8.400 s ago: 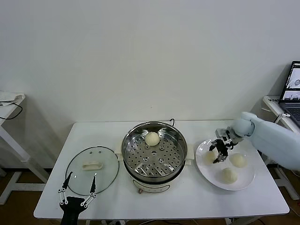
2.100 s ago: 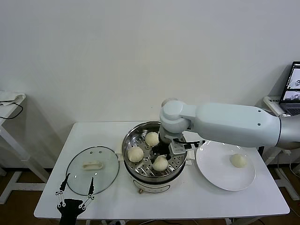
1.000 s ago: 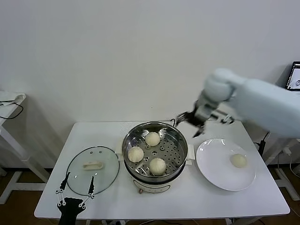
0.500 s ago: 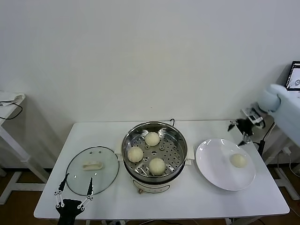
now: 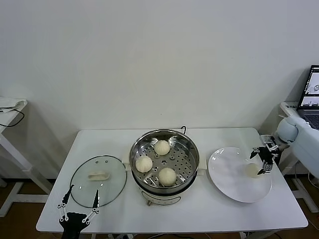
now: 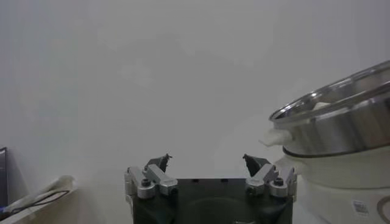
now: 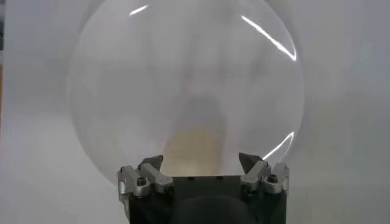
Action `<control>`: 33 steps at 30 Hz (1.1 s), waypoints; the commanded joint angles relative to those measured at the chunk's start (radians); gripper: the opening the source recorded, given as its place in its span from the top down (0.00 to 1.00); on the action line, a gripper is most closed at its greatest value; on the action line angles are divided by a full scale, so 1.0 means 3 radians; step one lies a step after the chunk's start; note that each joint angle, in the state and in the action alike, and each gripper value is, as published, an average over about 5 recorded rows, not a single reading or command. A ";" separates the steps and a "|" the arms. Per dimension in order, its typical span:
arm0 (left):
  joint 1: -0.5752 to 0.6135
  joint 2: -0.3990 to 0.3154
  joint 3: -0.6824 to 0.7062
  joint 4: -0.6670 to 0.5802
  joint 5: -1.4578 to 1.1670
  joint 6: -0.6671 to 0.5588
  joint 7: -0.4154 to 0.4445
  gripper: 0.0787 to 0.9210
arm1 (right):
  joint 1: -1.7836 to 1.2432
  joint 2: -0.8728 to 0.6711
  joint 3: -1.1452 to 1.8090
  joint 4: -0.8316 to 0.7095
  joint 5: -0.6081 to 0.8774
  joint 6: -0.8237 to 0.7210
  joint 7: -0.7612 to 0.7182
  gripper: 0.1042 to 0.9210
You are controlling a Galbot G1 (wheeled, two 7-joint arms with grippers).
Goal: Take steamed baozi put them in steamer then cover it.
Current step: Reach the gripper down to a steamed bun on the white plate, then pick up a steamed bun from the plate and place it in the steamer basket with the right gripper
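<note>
The right claw [image 5: 262, 160] is spread wide, hanging just over the last bun [image 5: 252, 171] on the white plate [image 5: 229, 179]. Three buns [image 5: 167, 176] sit in the steamer [image 5: 164, 185] beside it. The left claw [image 5: 79, 205] waits wide open near the glass lid [image 5: 98, 180].

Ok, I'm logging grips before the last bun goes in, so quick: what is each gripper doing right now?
Left gripper: open, holding nothing, parked at the table's near edge by the cover.
Right gripper: open, empty, over the last baozi on the plate.
</note>
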 commanded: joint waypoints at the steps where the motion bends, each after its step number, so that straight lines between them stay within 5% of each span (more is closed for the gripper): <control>1: 0.0001 -0.0007 -0.0001 0.0001 -0.0001 -0.0006 -0.0002 0.12 | -0.0162 0.0032 0.0005 -0.0111 -0.0022 -0.0086 0.0142 0.12; 7: -0.0005 -0.0010 0.0000 0.0009 -0.0001 -0.0011 -0.0002 0.12 | -0.0148 0.0011 -0.0022 -0.0085 -0.0040 -0.0098 0.0143 0.13; 15: -0.0026 -0.0010 0.0003 -0.0002 -0.0004 0.0007 -0.0007 0.12 | -0.0090 -0.0028 -0.0113 0.0088 0.0068 -0.0203 0.0176 0.29; 21: -0.0039 0.0013 0.0005 -0.0011 -0.0011 0.0016 -0.0006 0.12 | 0.0440 -0.0140 -0.0424 0.0461 0.0243 -0.0212 -0.0078 0.31; 28: -0.0064 0.0026 0.0040 -0.0016 -0.0007 0.0039 -0.0005 0.12 | 0.1889 -0.0016 -0.1337 0.1017 0.0993 -0.0370 -0.0857 0.28; 33: -0.0066 0.0036 0.0048 -0.0032 -0.0009 0.0049 -0.0004 0.12 | 0.2767 0.0349 -0.2191 0.1389 0.1784 -0.0612 -0.0880 0.25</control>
